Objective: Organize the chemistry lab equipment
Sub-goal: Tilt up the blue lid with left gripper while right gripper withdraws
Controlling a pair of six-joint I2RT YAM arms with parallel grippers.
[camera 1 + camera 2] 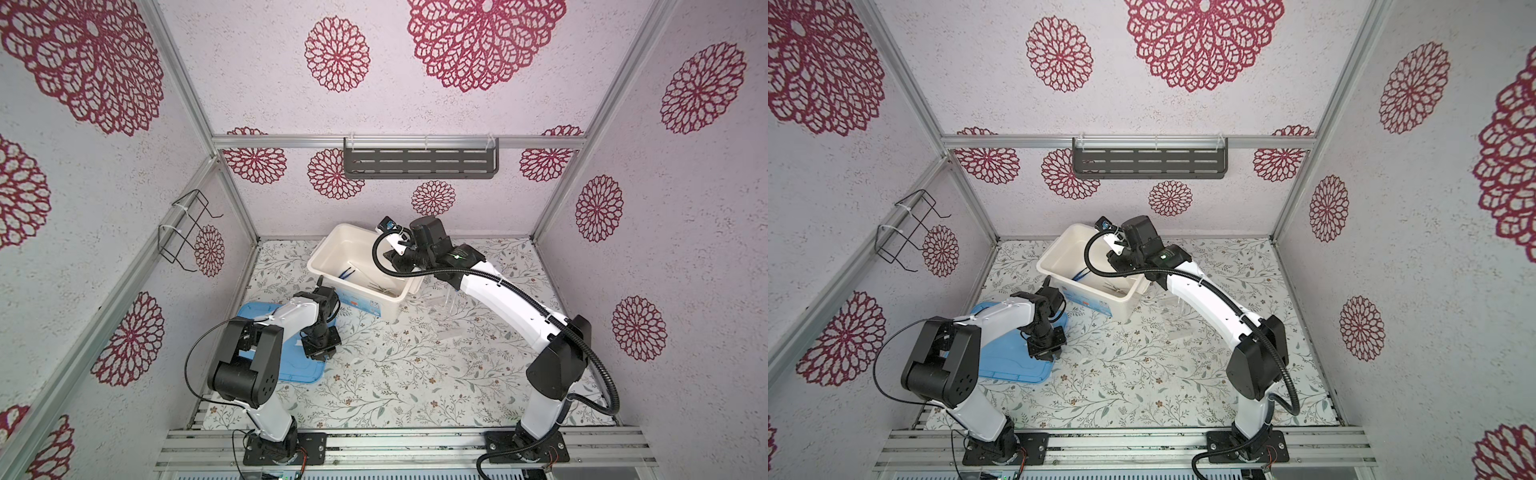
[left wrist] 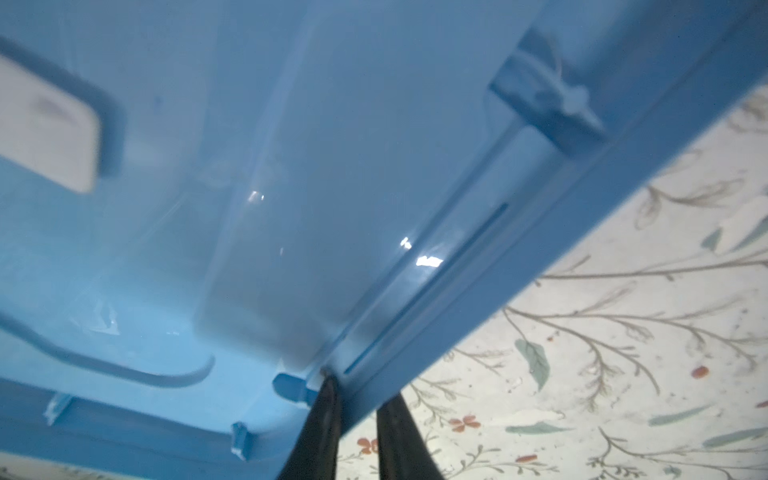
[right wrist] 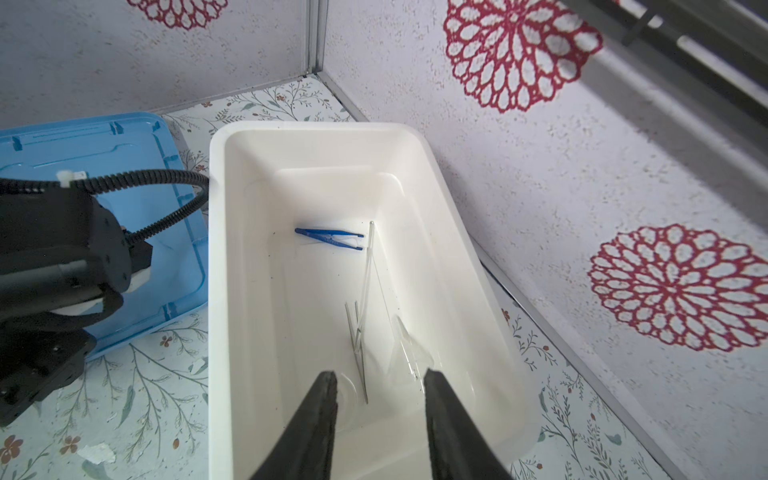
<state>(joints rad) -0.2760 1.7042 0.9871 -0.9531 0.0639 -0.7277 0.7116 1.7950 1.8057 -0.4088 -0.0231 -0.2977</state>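
Inside the white box [image 3: 216, 291] lie blue plastic tweezers [image 3: 330, 239], grey metal tweezers [image 3: 357, 345], a thin white rod [image 3: 368, 266] and a small clear glass piece [image 3: 409, 349]. My right gripper [image 3: 380, 380] hangs open above the box's near end, nothing between its fingers. In both top views it [image 1: 390, 261] is over the box [image 1: 390, 309]. The blue lid [image 2: 291, 166] lies inside up on the mat left of the box. My left gripper [image 2: 359, 390] is closing on the lid's rim, one finger inside it and one outside.
A clear see-through item [image 1: 446, 305] stands on the floral mat [image 1: 395, 374] right of the box. A grey slotted shelf [image 1: 419, 162] hangs on the back wall and a black wire rack [image 1: 183, 232] on the left wall.
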